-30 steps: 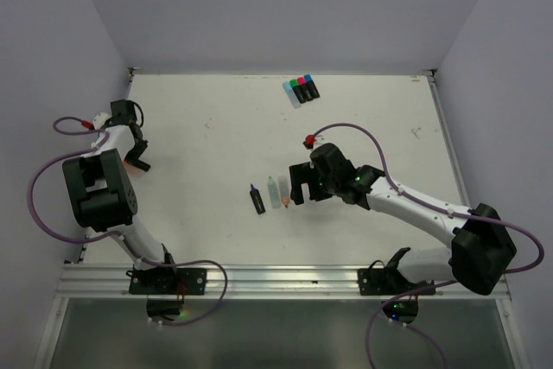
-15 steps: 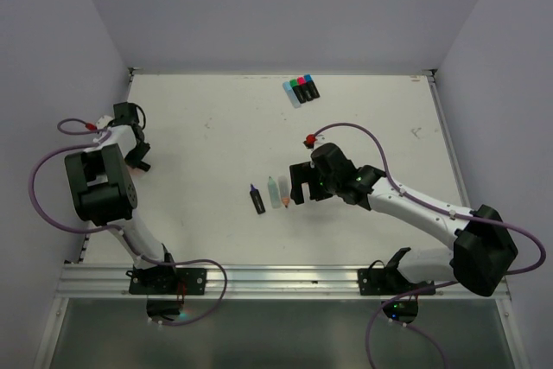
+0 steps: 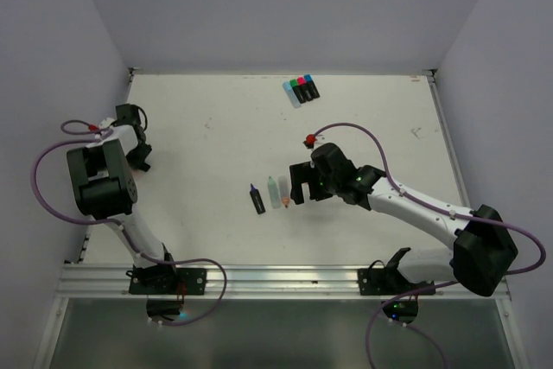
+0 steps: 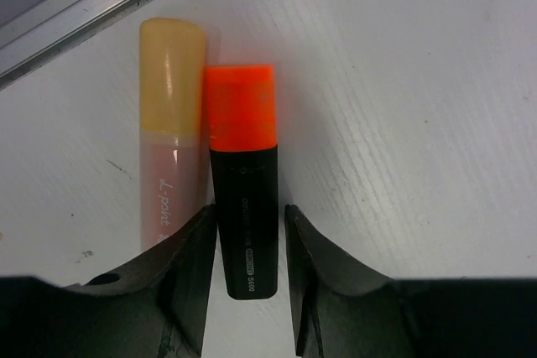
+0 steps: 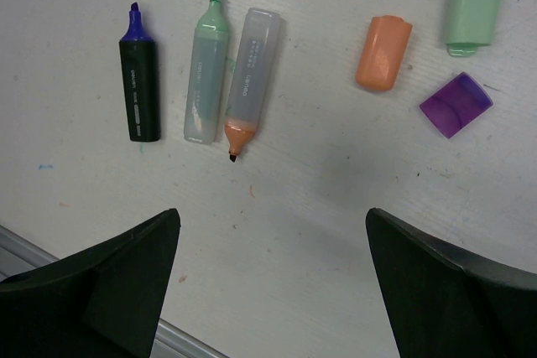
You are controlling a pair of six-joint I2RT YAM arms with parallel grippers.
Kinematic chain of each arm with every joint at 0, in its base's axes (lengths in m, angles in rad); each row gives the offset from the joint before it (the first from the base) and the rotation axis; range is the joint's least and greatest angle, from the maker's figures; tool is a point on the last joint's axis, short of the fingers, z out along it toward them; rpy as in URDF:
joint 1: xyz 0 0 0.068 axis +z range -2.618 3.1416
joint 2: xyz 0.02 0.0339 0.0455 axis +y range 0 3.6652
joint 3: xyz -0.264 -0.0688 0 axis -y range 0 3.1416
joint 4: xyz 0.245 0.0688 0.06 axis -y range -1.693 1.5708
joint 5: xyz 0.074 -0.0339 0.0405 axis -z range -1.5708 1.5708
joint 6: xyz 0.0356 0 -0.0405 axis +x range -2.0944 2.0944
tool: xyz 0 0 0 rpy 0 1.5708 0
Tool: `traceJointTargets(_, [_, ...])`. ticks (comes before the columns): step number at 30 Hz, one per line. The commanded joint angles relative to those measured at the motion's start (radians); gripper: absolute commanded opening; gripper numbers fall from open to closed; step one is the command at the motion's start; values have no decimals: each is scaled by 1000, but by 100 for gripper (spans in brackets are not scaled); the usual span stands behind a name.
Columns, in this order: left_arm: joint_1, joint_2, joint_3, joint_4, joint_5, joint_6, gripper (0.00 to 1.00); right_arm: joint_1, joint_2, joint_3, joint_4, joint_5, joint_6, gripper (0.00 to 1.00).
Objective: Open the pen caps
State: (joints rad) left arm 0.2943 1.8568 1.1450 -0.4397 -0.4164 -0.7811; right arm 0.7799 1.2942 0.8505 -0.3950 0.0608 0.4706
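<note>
In the left wrist view a black highlighter point(image 4: 243, 224) with an orange cap point(image 4: 242, 106) lies on the white table. My left gripper point(image 4: 249, 215) is open and straddles its black body closely, with a thin gap on the right side. A pale pink pen point(image 4: 168, 182) with a yellow-orange cap point(image 4: 172, 73) lies beside it. In the top view the left gripper point(image 3: 138, 155) is at the table's left edge. My right gripper point(image 5: 273, 217) is wide open and empty above three uncapped pens: black point(image 5: 139, 90), pale green point(image 5: 205, 81) and clear with an orange tip point(image 5: 249, 73). Loose orange point(image 5: 383, 53), green point(image 5: 472, 7) and purple point(image 5: 456, 104) caps lie nearby.
Several capped pens point(image 3: 301, 89) lie side by side at the table's back edge. A metal rail point(image 4: 84, 6) runs along the table edge just beyond the left gripper's pens. The right gripper point(image 3: 298, 183) hovers mid-table next to the uncapped pens point(image 3: 273, 194). Walls enclose the table.
My left arm has lowered its wrist at the table's left edge, over the two pens there. The right arm and the uncapped pens have not moved.
</note>
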Motion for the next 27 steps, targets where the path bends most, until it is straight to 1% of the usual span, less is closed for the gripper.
traceJointTargets(1, [9,33,27,13,-18,9,40,5,-23,7,19,5,-9,96])
traceJointTargets(4, [8,45,25,29,13,25,33,5,-26,9,18,10,-9,96])
traceJointTargets(5, [8,47,24,39,21,29,24,5,-26,9,18,13,-9,96])
traceJointTargets(7, [8,51,16,48,48,39,12,5,-26,9,16,23,-10,96])
traceJointTargets(8, [9,51,13,65,57,43,0,4,-26,10,15,25,-10,96])
traceJointTargets(11, [0,32,-2,97,105,69,0,5,-18,16,4,50,-13,96])
traceJointTargets(13, [-13,-5,-5,104,142,101,0,4,-16,28,-21,82,-13,98])
traceJointTargets(15, [-59,-65,-4,111,151,126,0,4,-19,41,-33,118,-21,99])
traceJointTargets(16, [-79,-91,-1,113,149,147,0,5,-35,41,-31,161,-20,99])
traceJointTargets(19, [-179,-209,-20,128,198,177,0,2,-91,3,30,218,-14,99])
traceJointTargets(20, [-228,-241,-36,166,268,184,0,-1,-99,-4,47,189,-21,99])
traceJointTargets(21, [-251,-307,-72,189,312,197,0,-5,-99,8,48,163,-23,99])
traceJointTargets(23, [-283,-372,-117,258,408,230,0,-42,-57,48,24,72,-24,99])
traceJointTargets(24, [-343,-428,-135,269,444,244,0,-59,-36,97,-2,-56,-26,98])
traceJointTargets(25, [-363,-455,-171,280,470,265,0,-88,-18,114,-2,-112,-23,93])
traceJointTargets(26, [-401,-482,-194,310,534,276,0,-99,5,127,7,-165,-20,91])
traceJointTargets(27, [-418,-534,-241,321,568,286,0,-105,11,146,28,-214,-18,89])
